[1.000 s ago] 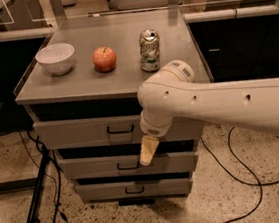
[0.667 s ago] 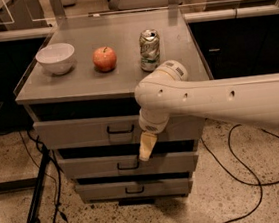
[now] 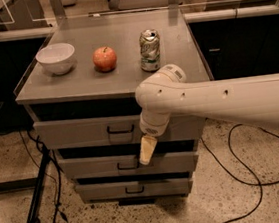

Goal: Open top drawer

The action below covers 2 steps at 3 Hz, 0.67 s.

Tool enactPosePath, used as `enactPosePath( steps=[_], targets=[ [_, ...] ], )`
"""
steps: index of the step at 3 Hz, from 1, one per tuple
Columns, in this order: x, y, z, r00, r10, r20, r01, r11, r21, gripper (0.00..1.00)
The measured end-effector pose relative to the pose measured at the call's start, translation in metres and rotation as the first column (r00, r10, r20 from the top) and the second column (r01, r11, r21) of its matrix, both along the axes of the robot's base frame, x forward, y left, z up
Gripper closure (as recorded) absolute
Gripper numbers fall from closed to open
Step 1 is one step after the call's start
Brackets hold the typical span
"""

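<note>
The top drawer is the uppermost of three grey metal drawers in a cabinet, with a small dark handle at the centre of its front. A dark gap shows between its front and the cabinet top. My gripper hangs down from the white arm, just right of and a little below that handle, in front of the lower edge of the top drawer and the gap above the middle drawer. It holds nothing that I can see.
On the cabinet top stand a white bowl, a red apple and a green soda can. The bottom drawer sits near the speckled floor. Black cables and a stand leg lie beside the cabinet.
My arm and gripper have shifted very slightly to the left. The drawers and the things on top have not moved.
</note>
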State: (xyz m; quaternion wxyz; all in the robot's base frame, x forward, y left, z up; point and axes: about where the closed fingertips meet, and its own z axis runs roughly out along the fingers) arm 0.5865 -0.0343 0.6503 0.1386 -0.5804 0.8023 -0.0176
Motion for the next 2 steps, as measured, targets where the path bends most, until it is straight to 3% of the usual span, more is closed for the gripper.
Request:
enactPosePath(
  steps=[2],
  targets=[
    [-0.0072,-0.0031,-0.0121,0.9986,-0.005,-0.053,0.005,1.0,0.002,0.0]
  ],
)
